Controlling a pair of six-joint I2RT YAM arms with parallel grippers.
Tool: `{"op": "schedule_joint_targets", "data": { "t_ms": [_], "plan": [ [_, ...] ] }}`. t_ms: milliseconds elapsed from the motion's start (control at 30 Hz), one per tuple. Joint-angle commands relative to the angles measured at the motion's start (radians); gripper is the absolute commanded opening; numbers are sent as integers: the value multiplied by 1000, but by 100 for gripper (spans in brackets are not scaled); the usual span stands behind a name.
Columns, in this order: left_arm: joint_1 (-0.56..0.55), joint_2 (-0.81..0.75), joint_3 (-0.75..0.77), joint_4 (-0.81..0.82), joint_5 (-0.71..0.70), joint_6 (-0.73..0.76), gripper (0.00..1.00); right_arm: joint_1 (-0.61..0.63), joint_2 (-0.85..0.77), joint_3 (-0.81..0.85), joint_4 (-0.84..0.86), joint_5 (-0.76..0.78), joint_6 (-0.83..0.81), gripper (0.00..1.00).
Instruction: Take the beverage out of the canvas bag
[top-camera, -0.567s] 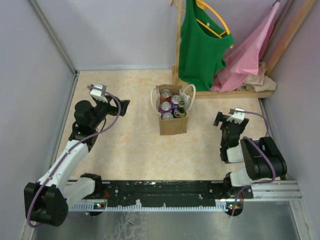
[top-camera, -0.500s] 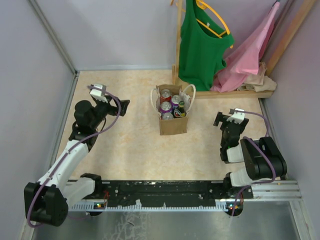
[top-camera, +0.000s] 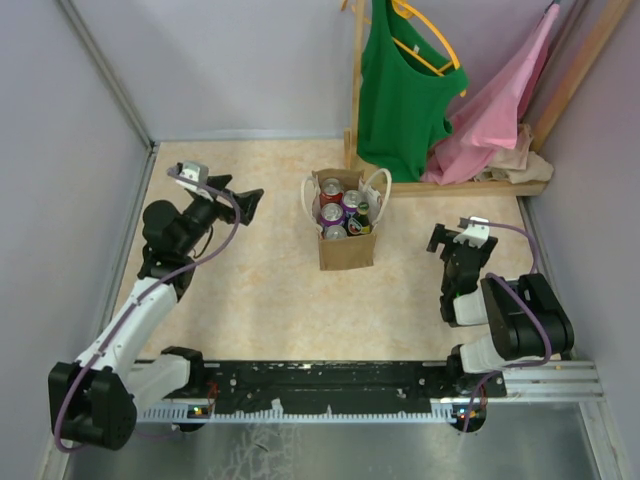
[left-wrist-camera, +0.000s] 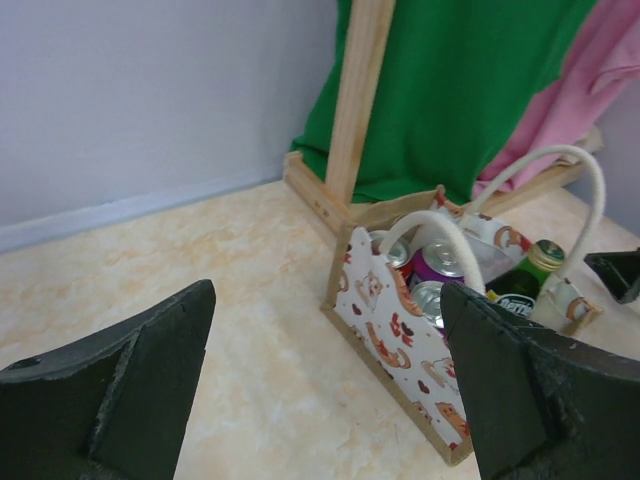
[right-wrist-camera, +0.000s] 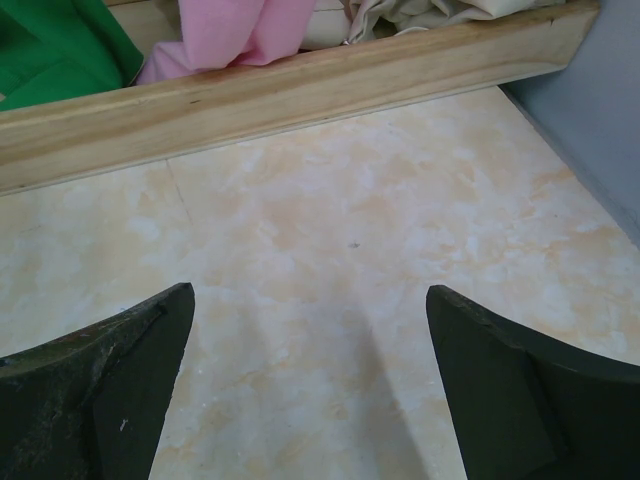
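The canvas bag (top-camera: 346, 250) stands upright mid-table, tan-brown with white rope handles (top-camera: 380, 186). Inside are several cans (top-camera: 331, 212) and a green bottle (top-camera: 362, 215). In the left wrist view the bag (left-wrist-camera: 400, 340) shows a cat-print side, with cans (left-wrist-camera: 437, 265) and the bottle (left-wrist-camera: 530, 280) inside. My left gripper (top-camera: 243, 203) is open and empty, raised to the left of the bag and facing it. My right gripper (top-camera: 448, 240) is open and empty, to the right of the bag, low over the table.
A wooden clothes rack (top-camera: 356, 90) stands behind the bag with a green top (top-camera: 400, 90) and pink cloth (top-camera: 500, 110) hanging. Its wooden base rail (right-wrist-camera: 300, 85) lies ahead of my right gripper. Grey walls enclose the table.
My left gripper has lifted and shifted slightly toward the far side, nearer the bag. The right arm and the bag have not moved.
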Motion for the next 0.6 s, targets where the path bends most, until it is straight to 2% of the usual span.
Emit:
{"op": "schedule_joint_targets", "data": {
  "t_ms": [0,100,167,233,500,567],
  "plan": [
    [-7,37,67,77,198,26,100,-6,-10,17,46,5,4,99],
    [-24,71,146,-35,282,89,100,-6,-10,17,45,4,4,99],
    [-87,88,217,-177,200,193,100,-6,-10,17,46,5,4,99],
    [-147,104,268,-250,119,262,100,-6,-10,17,46,5,4,99],
    [-315,199,440,-319,138,337,100,-6,-10,17,46,5,4,99],
    [-374,237,488,-345,135,363,97,-6,-10,17,45,5,4,99]
  ]
}}
